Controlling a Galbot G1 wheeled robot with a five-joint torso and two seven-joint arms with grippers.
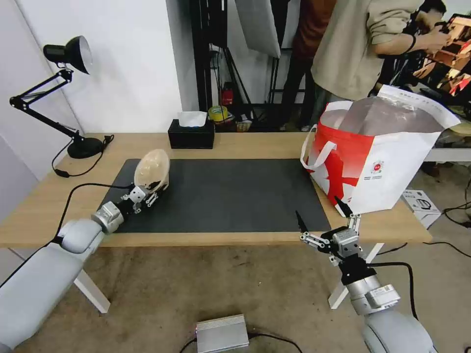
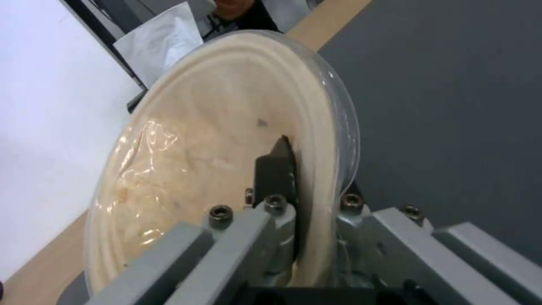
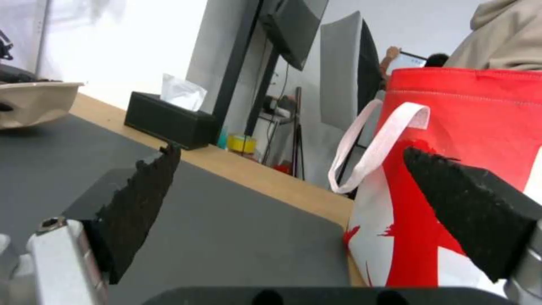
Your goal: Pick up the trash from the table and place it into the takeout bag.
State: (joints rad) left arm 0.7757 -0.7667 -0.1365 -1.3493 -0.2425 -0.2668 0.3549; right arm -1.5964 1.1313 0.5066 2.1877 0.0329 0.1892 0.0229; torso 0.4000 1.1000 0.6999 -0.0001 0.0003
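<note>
My left gripper [image 1: 147, 192] is shut on the rim of the beige bowl [image 1: 152, 169], a piece of the trash. It holds the bowl tipped on its side just above the left end of the dark mat [image 1: 230, 196] on the table [image 1: 255, 145]. Close up, the bowl [image 2: 226, 140] has a clear film lid, and one black finger [image 2: 277, 169] presses inside its rim. The takeout bag [image 1: 387, 162] stands open at the table's right end, showing its silver lining. My right gripper [image 1: 320, 212] hangs open at the front edge beside the bag [image 3: 474, 123], with nothing between its fingers [image 3: 141, 199].
A black tissue box [image 1: 191, 134] sits at the back edge and a black desk lamp [image 1: 68, 98] at the back left. A person stands behind the bag. On the floor lie a metal box [image 1: 222, 333] and a small carton [image 1: 419, 205].
</note>
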